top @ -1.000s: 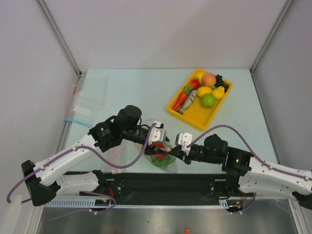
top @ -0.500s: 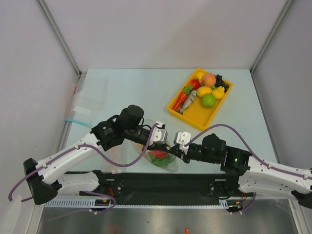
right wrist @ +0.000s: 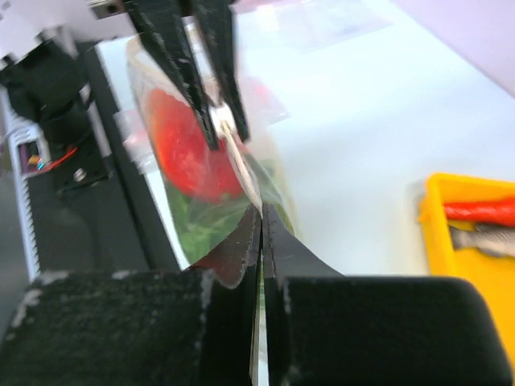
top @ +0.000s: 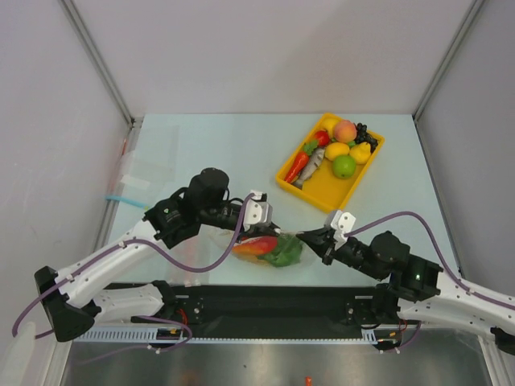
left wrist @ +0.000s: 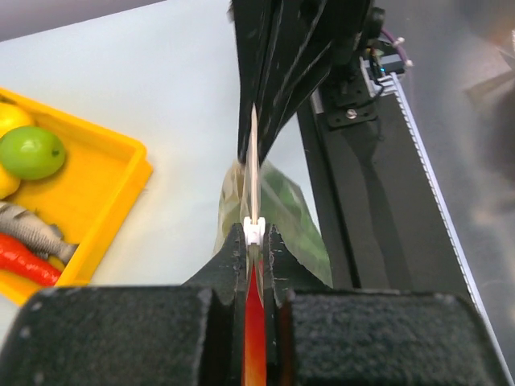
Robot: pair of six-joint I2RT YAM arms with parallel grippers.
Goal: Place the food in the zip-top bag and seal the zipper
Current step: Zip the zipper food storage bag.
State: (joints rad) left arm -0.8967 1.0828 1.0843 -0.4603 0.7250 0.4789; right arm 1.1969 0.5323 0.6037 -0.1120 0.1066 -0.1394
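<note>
The zip-top bag (top: 272, 251) hangs stretched between my two grippers near the table's front edge. Inside it are a red-orange mango (top: 254, 246) and green lettuce (top: 285, 252). My left gripper (top: 265, 231) is shut on the zipper (left wrist: 254, 173) partway along the bag's mouth, with a small white slider (left wrist: 254, 230) at its fingertips. My right gripper (top: 306, 236) is shut on the right end of the bag's mouth. In the right wrist view the mango (right wrist: 187, 146) and lettuce (right wrist: 211, 222) show through the plastic. More food, including a peach (top: 344, 130) and a green apple (top: 344, 166), lies apart.
The yellow tray (top: 325, 200) stands at the back right with a lemon-like fruit (top: 336, 150), a carrot (top: 296, 167), a fish (top: 313, 166) and dark grapes (top: 364, 133). Flat clear bags (top: 150, 169), one with a blue strip (top: 121, 199), lie at the left edge.
My left gripper has shut on the zipper. The right gripper has pulled back to the right, drawing the bag's mouth taut and shifting the bag and its food rightward.
</note>
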